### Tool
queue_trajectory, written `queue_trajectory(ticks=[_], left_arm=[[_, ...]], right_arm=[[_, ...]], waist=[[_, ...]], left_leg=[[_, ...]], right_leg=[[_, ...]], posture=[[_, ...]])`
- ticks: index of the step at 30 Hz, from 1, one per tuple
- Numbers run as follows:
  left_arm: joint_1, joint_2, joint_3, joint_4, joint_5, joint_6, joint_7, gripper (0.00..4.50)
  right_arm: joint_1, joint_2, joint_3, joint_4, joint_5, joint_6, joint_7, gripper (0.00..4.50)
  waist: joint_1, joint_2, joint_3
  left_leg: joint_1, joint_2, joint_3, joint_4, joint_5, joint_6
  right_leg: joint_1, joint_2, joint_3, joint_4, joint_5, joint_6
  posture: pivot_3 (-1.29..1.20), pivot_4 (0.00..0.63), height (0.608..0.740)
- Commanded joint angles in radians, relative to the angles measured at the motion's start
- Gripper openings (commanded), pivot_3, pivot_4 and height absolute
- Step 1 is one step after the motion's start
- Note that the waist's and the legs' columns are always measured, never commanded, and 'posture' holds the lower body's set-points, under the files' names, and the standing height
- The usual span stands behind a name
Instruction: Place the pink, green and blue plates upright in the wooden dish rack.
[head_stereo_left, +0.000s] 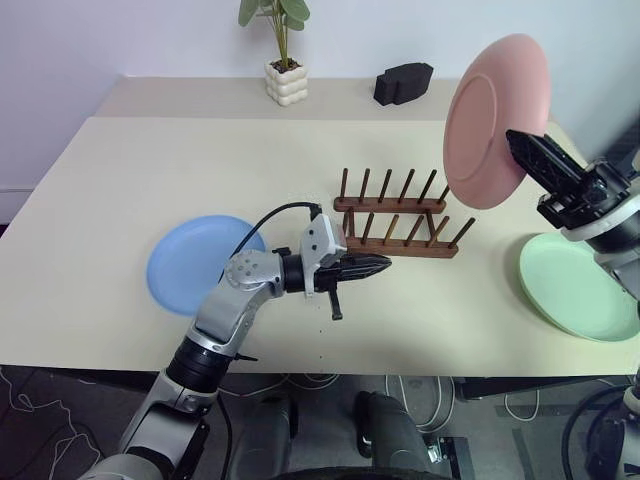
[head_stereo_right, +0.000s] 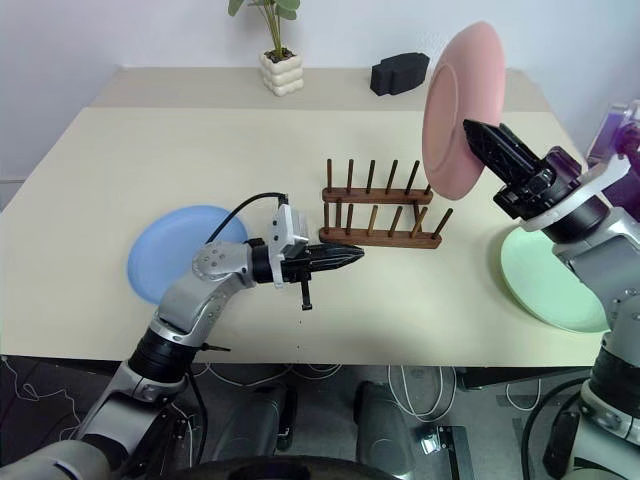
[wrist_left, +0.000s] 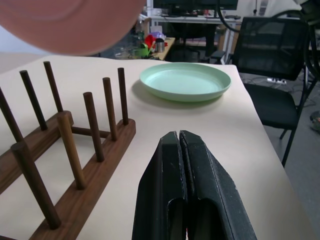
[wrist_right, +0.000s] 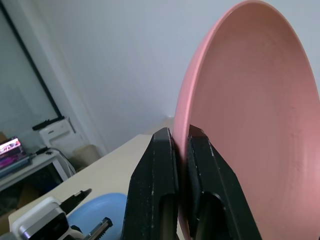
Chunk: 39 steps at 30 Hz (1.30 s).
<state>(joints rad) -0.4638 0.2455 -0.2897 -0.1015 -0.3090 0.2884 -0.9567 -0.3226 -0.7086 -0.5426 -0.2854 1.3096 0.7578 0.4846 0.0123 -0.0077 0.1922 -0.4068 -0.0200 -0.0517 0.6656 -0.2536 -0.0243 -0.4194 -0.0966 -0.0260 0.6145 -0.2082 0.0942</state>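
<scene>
My right gripper (head_stereo_left: 522, 141) is shut on the rim of the pink plate (head_stereo_left: 494, 118), which it holds up on edge in the air, above and to the right of the wooden dish rack (head_stereo_left: 395, 225). The rack stands bare at the table's middle. Flat on the table lie the green plate (head_stereo_left: 575, 285) at the right and the blue plate (head_stereo_left: 197, 262) at the left. My left gripper (head_stereo_left: 384, 266) is shut with nothing in it, pointing level at the rack's near left end. In the right wrist view the black fingers (wrist_right: 161, 165) clamp the pink plate (wrist_right: 250, 120) at its rim.
At the back of the table stand a potted plant (head_stereo_left: 284, 72) in a white pot and a black block (head_stereo_left: 403, 82). The table's front edge (head_stereo_left: 300, 370) runs just below my left arm. An office chair (wrist_left: 272, 47) stands beyond the table's right side.
</scene>
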Motion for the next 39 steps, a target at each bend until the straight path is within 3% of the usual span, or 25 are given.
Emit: queue_trajectory(ticks=[1, 27, 30, 36, 37, 39], left_arm=[[0.001, -0.001, 0.018, -0.037, -0.016, -0.024, 0.008, 0.0], [0.006, 0.007, 0.008, -0.028, -0.009, -0.038, 0.038, 0.0], [0.008, 0.006, 0.006, -0.028, -0.009, -0.038, 0.038, 0.0], [0.01, 0.004, 0.005, -0.029, -0.01, -0.034, 0.038, 0.0], [0.01, 0.004, 0.005, -0.029, -0.01, -0.034, 0.039, 0.0], [0.011, 0.004, 0.004, -0.03, -0.011, -0.034, 0.039, 0.0]], right_arm=[[-0.005, 0.012, -0.001, 0.009, -0.001, -0.01, -0.005, 0.04], [0.026, 0.064, 0.009, 0.116, -0.014, 0.024, -0.072, 0.04], [0.028, 0.066, 0.005, 0.123, -0.026, 0.019, -0.075, 1.12], [0.022, 0.057, -0.01, 0.13, -0.092, -0.021, -0.097, 4.15], [0.021, 0.053, -0.014, 0.13, -0.102, -0.028, -0.098, 4.47], [0.022, 0.033, -0.024, 0.128, -0.14, -0.045, -0.096, 4.47]], waist=[[0.0, 0.0, 0.0], [0.0, 0.0, 0.0], [0.0, 0.0, 0.0], [0.0, 0.0, 0.0], [0.0, 0.0, 0.0], [0.0, 0.0, 0.0]], left_leg=[[0.0, 0.0, 0.0, 0.0, 0.0, 0.0], [0.0, 0.0, 0.0, 0.0, 0.0, 0.0], [0.0, 0.0, 0.0, 0.0, 0.0, 0.0], [0.0, 0.0, 0.0, 0.0, 0.0, 0.0], [0.0, 0.0, 0.0, 0.0, 0.0, 0.0], [0.0, 0.0, 0.0, 0.0, 0.0, 0.0]], right_leg=[[0.0, 0.0, 0.0, 0.0, 0.0, 0.0], [0.0, 0.0, 0.0, 0.0, 0.0, 0.0], [0.0, 0.0, 0.0, 0.0, 0.0, 0.0], [0.0, 0.0, 0.0, 0.0, 0.0, 0.0], [0.0, 0.0, 0.0, 0.0, 0.0, 0.0], [0.0, 0.0, 0.0, 0.0, 0.0, 0.0]], posture=[[0.0, 0.15, 0.74], [0.0, 0.15, 0.74], [0.0, 0.15, 0.74], [0.0, 0.15, 0.74], [0.0, 0.15, 0.74], [0.0, 0.15, 0.74]])
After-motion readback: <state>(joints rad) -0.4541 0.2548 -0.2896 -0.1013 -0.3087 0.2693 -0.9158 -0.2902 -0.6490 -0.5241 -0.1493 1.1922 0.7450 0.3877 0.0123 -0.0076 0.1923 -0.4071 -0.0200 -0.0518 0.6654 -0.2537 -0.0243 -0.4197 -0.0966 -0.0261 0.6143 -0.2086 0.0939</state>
